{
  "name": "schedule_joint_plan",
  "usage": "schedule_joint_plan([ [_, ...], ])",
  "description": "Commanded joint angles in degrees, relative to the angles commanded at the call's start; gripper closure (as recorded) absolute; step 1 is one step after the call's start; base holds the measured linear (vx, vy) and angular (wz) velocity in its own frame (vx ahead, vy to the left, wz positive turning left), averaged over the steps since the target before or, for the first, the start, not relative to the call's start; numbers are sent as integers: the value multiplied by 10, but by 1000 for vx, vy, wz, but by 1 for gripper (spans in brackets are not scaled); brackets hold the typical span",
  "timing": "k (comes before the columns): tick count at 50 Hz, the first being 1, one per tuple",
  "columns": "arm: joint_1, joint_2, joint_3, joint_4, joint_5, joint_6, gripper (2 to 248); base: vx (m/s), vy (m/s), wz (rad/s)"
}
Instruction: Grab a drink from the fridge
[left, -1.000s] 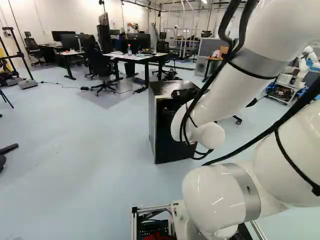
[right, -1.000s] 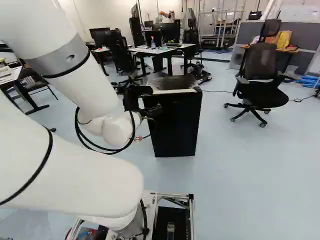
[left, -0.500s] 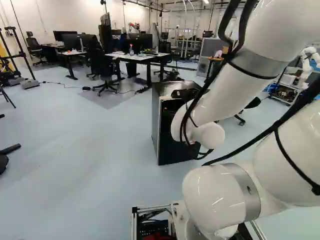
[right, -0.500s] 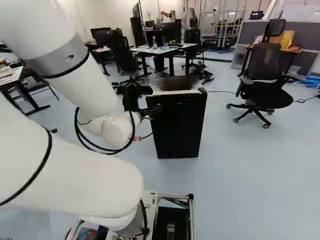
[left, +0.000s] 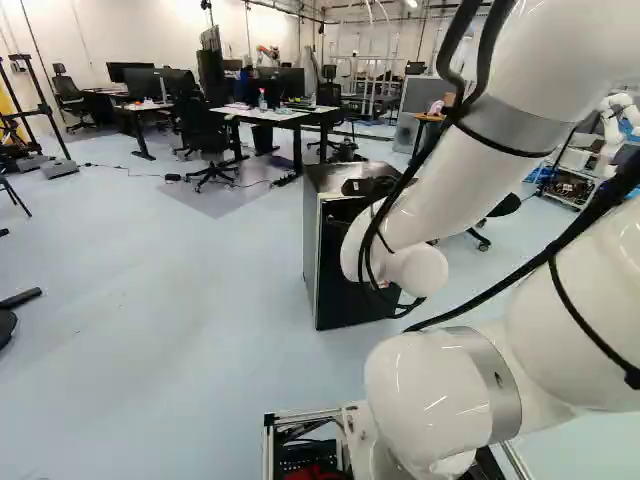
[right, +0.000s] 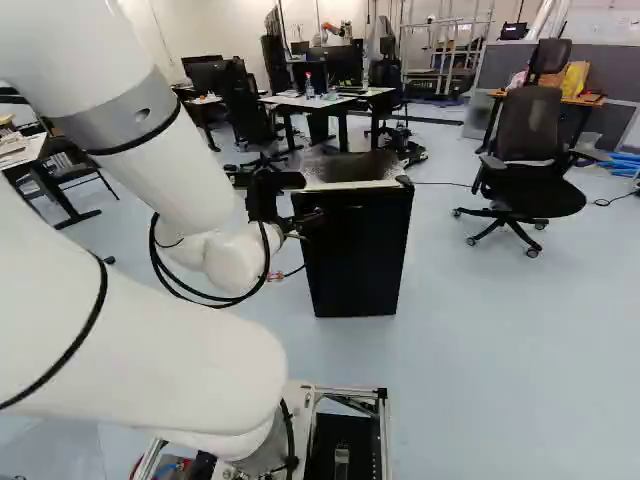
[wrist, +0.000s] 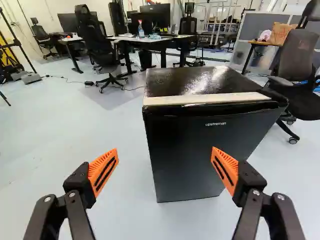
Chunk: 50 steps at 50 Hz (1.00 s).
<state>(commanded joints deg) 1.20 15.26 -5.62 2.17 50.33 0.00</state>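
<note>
My gripper (right: 266, 195) is at the near side of the black mini fridge (right: 356, 255) in the right base view, its fingertips hard to make out against the dark door. In the wrist view the gripper (wrist: 165, 155) stands wide open, orange pads apart with nothing between them. The fridge door (wrist: 200, 150) faces it from ahead, shut, with a pale strip along its top edge. Much of the fridge (left: 312, 250) is behind the arm in the left base view. No drink can be seen inside, as the door covers the interior.
An office chair (right: 530, 160) stands right of the fridge in the right base view. Behind the fridge are desks (wrist: 150, 40) with monitors, a bottle (wrist: 141, 29) and more chairs. A cable lies on the floor left of the fridge. Another robot (left: 612, 135) stands at the far right.
The base has turned slightly, shifting the fridge, desks and chairs a little rightward in both base views. Over the last half second almost nothing has moved. The arm holds nearly the same pose.
</note>
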Motion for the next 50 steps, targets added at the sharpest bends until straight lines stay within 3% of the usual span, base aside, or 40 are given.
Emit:
schedule_joint_plan([
  [50,112,-51,-45,200,73,0,3,0,0,0],
])
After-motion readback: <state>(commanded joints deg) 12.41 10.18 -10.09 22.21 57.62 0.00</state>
